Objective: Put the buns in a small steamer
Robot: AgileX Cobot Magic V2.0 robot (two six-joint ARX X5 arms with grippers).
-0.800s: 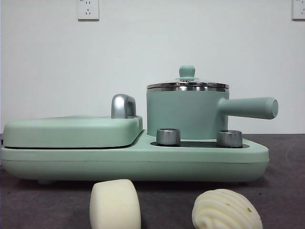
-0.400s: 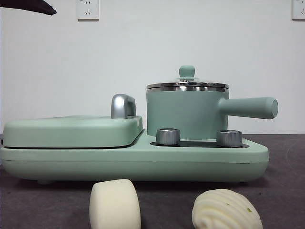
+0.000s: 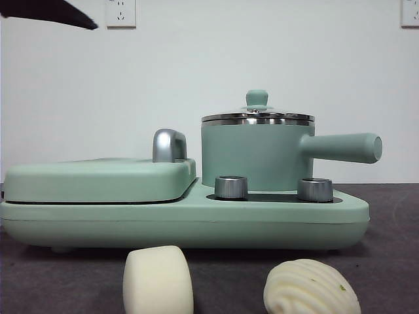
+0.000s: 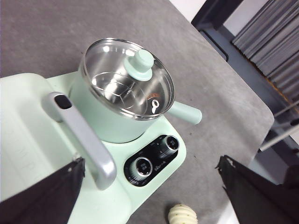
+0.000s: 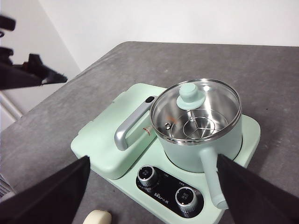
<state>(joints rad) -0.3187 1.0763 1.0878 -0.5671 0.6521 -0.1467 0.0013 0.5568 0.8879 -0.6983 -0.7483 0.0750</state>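
Small white lettering is printed on the black control panel (image 5: 166, 186) between the dials, too small for me to read, and nothing else carries writing. I count two buns on the grey table (image 3: 393, 261) in front of the appliance: one smooth cylinder bun (image 3: 158, 280) and one ridged shell-shaped bun (image 3: 311, 287) with a tiny green speck, lying apart from each other. There is one small steamer (image 3: 256, 156), mint green with a steel rim, standing on the right half of the base (image 3: 183, 222), its straight side handle (image 3: 342, 147) pointing right and its glass lid (image 4: 127, 77) with the green knob closed on it. Two silver dials (image 3: 231, 186) sit just before it, and one flat lidded grill section (image 3: 98, 178) with a single steel handle (image 3: 169, 145) fills the left half. Two wall sockets (image 3: 121, 12) show high on the white wall. The left gripper (image 4: 149, 196) hangs above the appliance with jaws spread wide, holding nothing; the right gripper (image 5: 152, 193) likewise hovers with jaws wide apart.
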